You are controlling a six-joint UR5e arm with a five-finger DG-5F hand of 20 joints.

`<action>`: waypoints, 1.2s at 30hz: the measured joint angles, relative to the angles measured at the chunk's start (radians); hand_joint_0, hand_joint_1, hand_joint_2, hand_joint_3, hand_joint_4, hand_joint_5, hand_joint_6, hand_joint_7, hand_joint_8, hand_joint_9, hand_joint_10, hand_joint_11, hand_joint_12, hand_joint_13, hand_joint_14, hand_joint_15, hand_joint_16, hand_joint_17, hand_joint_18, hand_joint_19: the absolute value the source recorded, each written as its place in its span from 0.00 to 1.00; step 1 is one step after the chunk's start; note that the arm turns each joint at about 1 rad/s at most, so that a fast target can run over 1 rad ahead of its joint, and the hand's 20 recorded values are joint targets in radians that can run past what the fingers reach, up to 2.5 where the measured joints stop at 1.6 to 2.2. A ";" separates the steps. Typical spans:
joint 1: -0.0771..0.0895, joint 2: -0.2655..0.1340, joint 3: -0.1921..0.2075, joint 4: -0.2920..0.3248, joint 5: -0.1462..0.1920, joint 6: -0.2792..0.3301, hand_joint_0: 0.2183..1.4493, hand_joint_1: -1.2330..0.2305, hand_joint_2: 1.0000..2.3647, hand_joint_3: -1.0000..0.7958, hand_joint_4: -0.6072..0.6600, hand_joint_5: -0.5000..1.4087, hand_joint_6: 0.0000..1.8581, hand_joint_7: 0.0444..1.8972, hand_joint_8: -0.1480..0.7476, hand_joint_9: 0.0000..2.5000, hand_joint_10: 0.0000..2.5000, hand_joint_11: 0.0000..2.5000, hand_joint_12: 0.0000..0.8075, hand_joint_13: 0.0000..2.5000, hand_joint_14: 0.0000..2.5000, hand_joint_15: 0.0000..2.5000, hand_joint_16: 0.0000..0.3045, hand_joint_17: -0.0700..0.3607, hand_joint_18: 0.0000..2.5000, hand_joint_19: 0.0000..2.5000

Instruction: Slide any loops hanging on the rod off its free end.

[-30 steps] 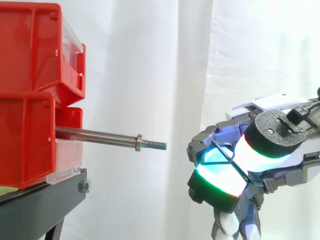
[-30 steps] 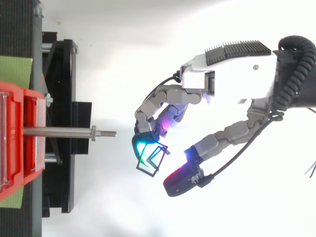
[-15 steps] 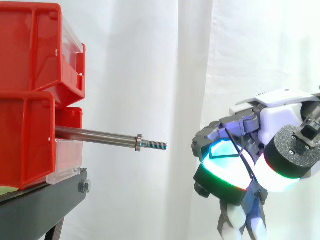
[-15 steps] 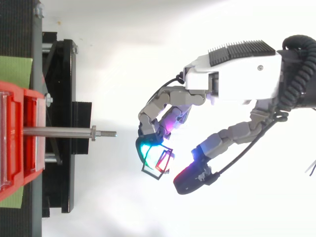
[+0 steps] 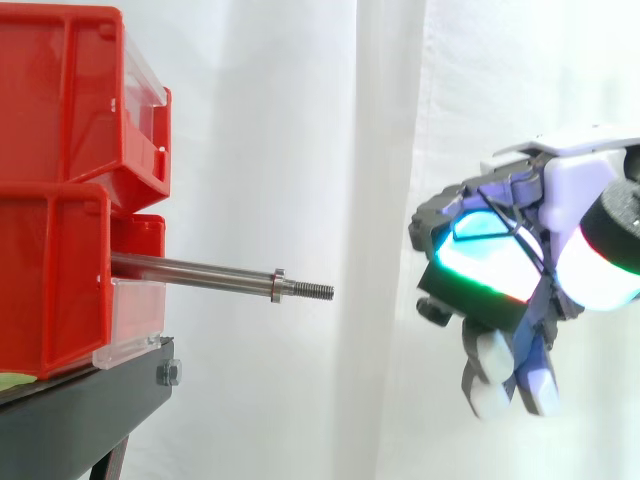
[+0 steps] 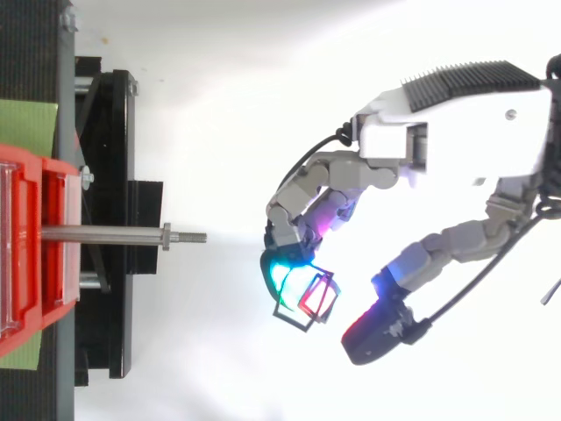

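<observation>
White curtain (image 5: 300, 150) and red bins (image 5: 60, 120) suggest a lab.

nothing stands between my hand (image 6: 456, 132) with the loops (image 6: 308, 298) and the free end of the rod (image 5: 190, 270), open above and below, while red bins (image 5: 55, 280) and the black stand (image 5: 90, 400) block its other end.

Hand (image 6: 456, 149) carried loops (image 6: 307, 298) farther from rod (image 6: 105, 234), higher.

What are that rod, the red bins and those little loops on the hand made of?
The rod looks like bare metal: grey, shiny, with a threaded tip. The red bins look like glossy moulded plastic, with even colour and ribbed walls. The loops are thin dark wire frames, perhaps metal or stiff plastic; they are too fine to tell.
</observation>
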 measured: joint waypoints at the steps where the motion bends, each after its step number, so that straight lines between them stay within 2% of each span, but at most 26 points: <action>1: 0.001 0.005 0.000 -0.004 0.000 -0.004 0.39 0.16 0.00 0.28 0.53 0.14 0.47 0.52 0.44 0.32 0.00 0.13 0.39 0.33 0.00 0.05 0.15 0.40 0.37 0.11; 10: -0.001 0.017 0.004 -0.011 -0.001 -0.013 0.33 0.19 0.00 0.28 0.56 0.14 0.46 0.50 0.47 0.33 0.00 0.13 0.39 0.34 0.00 0.05 0.15 0.41 0.37 0.12; 20: 0.003 0.021 0.036 -0.034 0.000 -0.022 0.27 0.39 0.00 0.28 0.58 0.16 0.46 0.50 0.48 0.37 0.00 0.14 0.40 0.35 0.00 0.05 0.16 0.41 0.38 0.13; 25: 0.006 0.021 0.041 -0.033 0.003 -0.035 0.27 0.42 0.00 0.28 0.58 0.17 0.45 0.50 0.49 0.39 0.00 0.14 0.39 0.36 0.00 0.05 0.16 0.41 0.38 0.13; 29: 0.010 0.020 0.027 0.010 0.010 -0.048 0.27 0.48 0.00 0.28 0.59 0.17 0.44 0.51 0.49 0.39 0.00 0.13 0.39 0.36 0.00 0.05 0.16 0.41 0.38 0.14; 36: 0.016 0.010 -0.016 0.135 0.024 -0.071 0.30 0.49 0.00 0.28 0.58 0.17 0.43 0.52 0.49 0.39 0.00 0.14 0.39 0.35 0.00 0.06 0.15 0.41 0.38 0.14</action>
